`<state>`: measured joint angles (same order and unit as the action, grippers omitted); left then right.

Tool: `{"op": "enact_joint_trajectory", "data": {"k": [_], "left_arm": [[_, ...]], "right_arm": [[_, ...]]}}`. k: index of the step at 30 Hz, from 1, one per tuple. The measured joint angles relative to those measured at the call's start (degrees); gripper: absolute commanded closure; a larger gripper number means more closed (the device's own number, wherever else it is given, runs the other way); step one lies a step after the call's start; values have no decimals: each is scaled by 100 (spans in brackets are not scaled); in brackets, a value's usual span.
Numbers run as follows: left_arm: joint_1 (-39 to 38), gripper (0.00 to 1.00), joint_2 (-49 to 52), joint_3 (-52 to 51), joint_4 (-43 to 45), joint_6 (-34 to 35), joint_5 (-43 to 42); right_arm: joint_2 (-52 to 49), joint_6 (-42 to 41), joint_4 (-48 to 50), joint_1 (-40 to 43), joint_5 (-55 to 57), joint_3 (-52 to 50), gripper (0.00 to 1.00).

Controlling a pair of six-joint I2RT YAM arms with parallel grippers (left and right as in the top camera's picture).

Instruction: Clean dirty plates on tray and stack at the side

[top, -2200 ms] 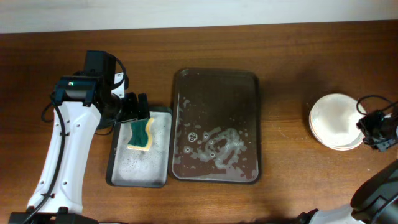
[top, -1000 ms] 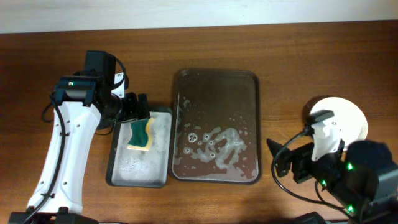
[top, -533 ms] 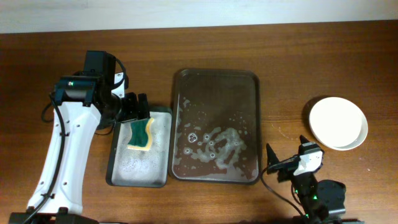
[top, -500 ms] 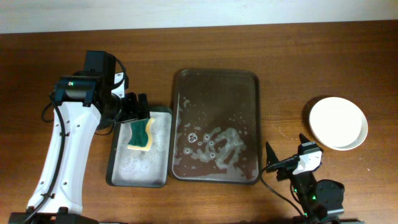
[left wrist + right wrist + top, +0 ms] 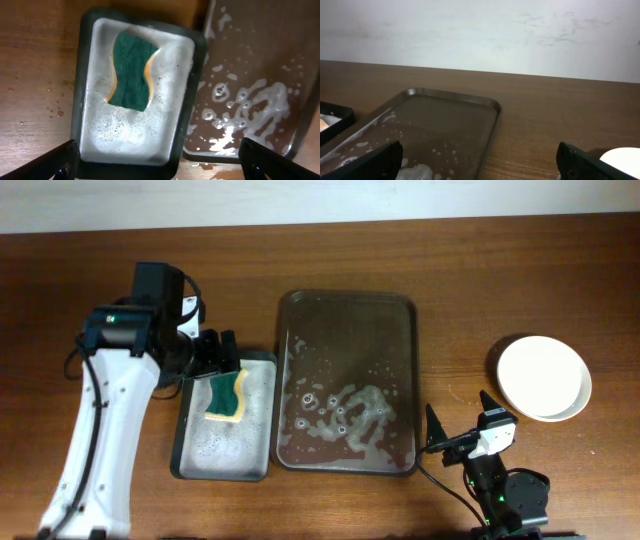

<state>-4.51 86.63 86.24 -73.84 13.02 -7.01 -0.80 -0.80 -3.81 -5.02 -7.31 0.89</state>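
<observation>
The plates point(image 5: 545, 377) lie stacked on the table at the right, a white one on top; a white sliver of the stack point(image 5: 622, 158) shows in the right wrist view. The dark tray point(image 5: 350, 325) in the middle holds only soapy foam and water. My left gripper point(image 5: 218, 350) hangs open over the far end of a small black tray, nothing between its fingers. My right gripper point(image 5: 460, 420) stands open and empty near the front edge, between the tray point(image 5: 445, 120) and the plates, facing the far wall.
A small black tray point(image 5: 190, 460) with a grey foamy inside lies left of the big tray, a green-and-yellow sponge point(image 5: 226, 395) lying in it. Seen from the left wrist, the sponge point(image 5: 131, 70) is at that tray's far end. Bare wood surrounds both trays.
My right arm has pulled back from the plate stack to the table's front edge, leaving the plates uncovered. The left arm has barely shifted.
</observation>
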Motion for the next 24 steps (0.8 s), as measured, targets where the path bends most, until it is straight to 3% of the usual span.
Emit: {"op": "enact_joint_trajectory", "data": {"k": [2, 3, 6, 8, 14, 18, 24], "left_arm": [[-162, 1, -684, -66, 173, 0, 232], [-229, 1, -1427, -286, 756, -2, 428], [-229, 1, -3515, -2267, 3303, -341, 575], [-227, 1, -4717, -3510, 4360, -476, 603], [11, 1, -7770, -6612, 6516, -599, 595], [11, 1, -8568, -8244, 7978, -619, 573], [398, 1, -8581, -8568, 7888, -619, 505]], "right_arm": [[0, 2, 0, 0, 0, 0, 1], [2, 2, 2, 0, 0, -2, 1], [13, 0, 17, 0, 0, -9, 1], [22, -2, 17, 0, 0, -11, 1], [22, 0, 22, 0, 0, -15, 1], [13, 0, 24, 0, 0, -15, 1], [13, 2, 24, 0, 0, -15, 1]]}}
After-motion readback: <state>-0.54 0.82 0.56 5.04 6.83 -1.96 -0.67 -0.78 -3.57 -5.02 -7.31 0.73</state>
